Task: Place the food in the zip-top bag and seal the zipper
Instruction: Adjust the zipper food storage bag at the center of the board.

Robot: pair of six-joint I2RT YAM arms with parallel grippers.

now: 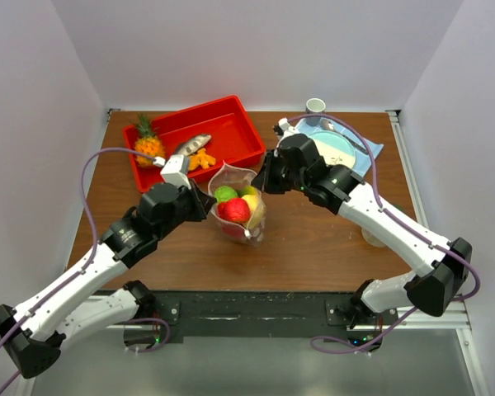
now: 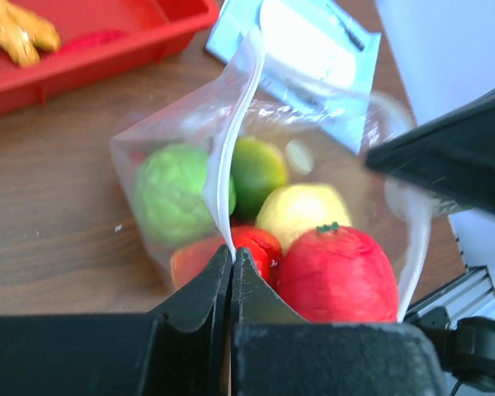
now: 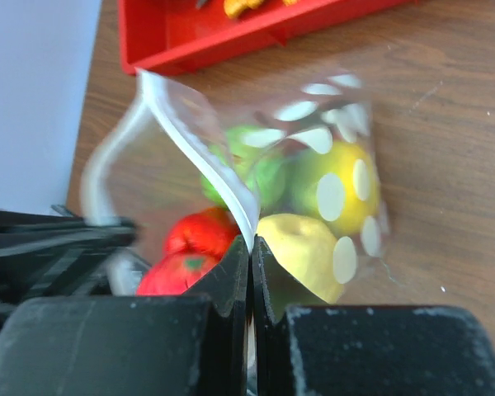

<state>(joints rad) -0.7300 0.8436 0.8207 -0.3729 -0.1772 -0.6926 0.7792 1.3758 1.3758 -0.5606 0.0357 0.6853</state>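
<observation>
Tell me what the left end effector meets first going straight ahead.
The left end effector pinches the zipper, so the zip-top bag first; just beyond, probably a red fruit inside, depth unclear.

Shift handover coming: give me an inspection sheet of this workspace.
Surface: brown wooden table.
Job's things: food inside the zip-top bag; zipper unsealed, mouth open.
Clutter: red tray with pineapple and fish; plate on blue cloth; white cup.
Grippers: left gripper and right gripper, jaws shut on the zipper.
Cables: purple cable looping beside each arm.
Surroundings: white walls on three sides.
</observation>
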